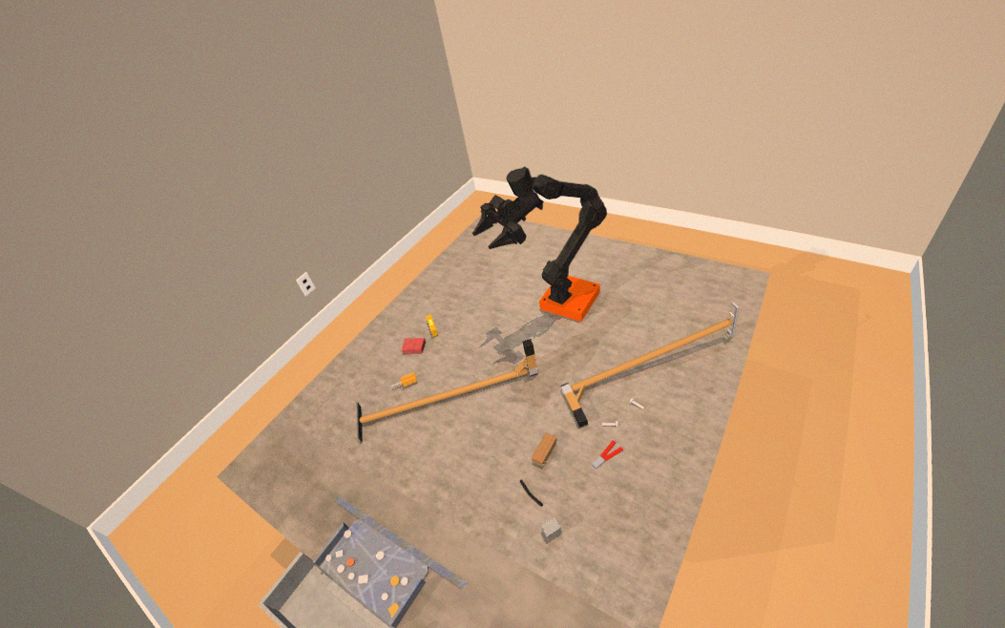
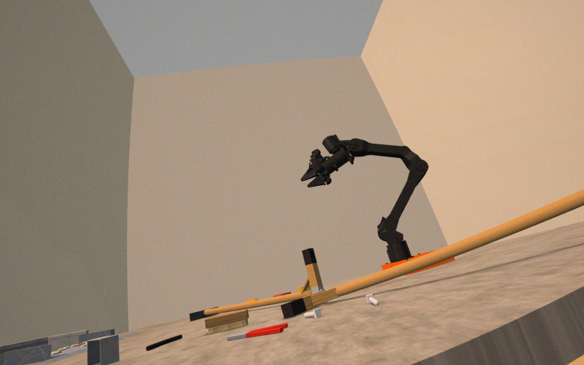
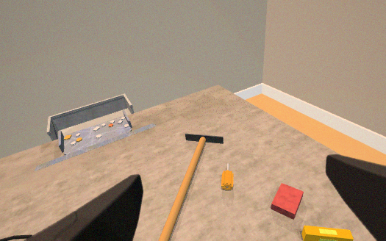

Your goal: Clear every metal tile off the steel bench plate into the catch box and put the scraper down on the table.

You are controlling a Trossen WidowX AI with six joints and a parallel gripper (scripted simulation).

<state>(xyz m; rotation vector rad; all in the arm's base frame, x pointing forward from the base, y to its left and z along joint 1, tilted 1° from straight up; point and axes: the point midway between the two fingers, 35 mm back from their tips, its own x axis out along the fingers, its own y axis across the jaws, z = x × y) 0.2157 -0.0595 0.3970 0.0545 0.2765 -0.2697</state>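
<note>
My gripper is open and empty, high above the table left of its orange base. The long scraper lies on the table, with a wooden handle, a flat black blade and an upright black-tipped grip at its near end. The steel plate holds several tiles, among them an orange tile and a yellow tile. The grey catch box adjoins the plate's far end; its floor is partly hidden.
A rake-like tool lies right of the scraper. Elsewhere lie a brown block, red-handled pliers, a black rod, a grey block, a screwdriver and a red block.
</note>
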